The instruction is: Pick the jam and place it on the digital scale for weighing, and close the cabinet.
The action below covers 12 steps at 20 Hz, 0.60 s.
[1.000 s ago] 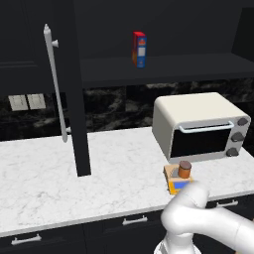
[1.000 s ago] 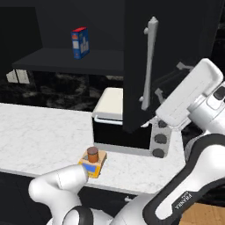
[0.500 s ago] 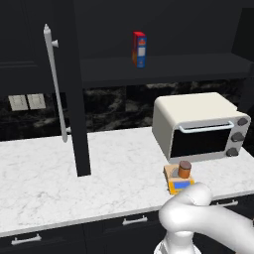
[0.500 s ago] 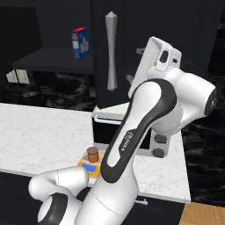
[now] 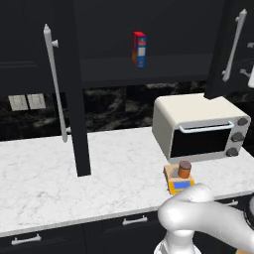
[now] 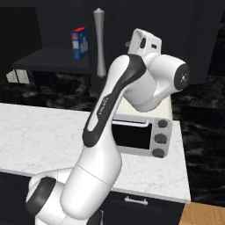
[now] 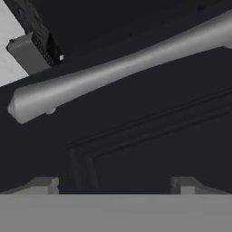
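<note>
- Black cabinet above the counter with the left door swung open and the right door partly closed, long silver bar handle crossing the hand view.
- White toaster oven at the counter's right end.
- Red and blue box upright on the cabinet shelf.
- Digital scale near the counter's front edge, just before the oven.
- Jam upright on the scale.
- Pincer spread wide, gripping nothing, close to the door to the right of the handle.
</note>
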Motion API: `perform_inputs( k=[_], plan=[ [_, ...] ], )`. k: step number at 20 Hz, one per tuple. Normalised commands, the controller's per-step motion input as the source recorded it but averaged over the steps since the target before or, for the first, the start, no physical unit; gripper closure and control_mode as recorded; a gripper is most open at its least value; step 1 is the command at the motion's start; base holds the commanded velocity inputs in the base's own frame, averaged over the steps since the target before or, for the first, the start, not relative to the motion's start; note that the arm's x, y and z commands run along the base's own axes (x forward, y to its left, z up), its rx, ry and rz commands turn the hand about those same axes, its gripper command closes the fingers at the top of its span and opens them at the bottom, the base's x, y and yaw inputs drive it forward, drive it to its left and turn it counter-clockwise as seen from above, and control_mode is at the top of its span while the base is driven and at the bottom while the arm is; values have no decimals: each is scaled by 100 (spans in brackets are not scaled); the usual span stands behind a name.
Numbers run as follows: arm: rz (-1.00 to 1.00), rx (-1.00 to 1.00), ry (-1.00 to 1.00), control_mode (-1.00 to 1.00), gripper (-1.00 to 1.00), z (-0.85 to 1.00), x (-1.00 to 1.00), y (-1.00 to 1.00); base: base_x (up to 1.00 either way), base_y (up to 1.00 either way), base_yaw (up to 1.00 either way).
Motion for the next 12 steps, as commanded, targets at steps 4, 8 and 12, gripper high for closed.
perform_inputs(
  k=[4,8,12],
  plan=[
    [0,0,-5,-100,-100,-22,85,45,0,0,0],
    [-1,0,-3,-100,-100,-15,84,41,0,0,0],
    [0,0,0,-100,-100,0,64,13,0,0,0]
  ],
)
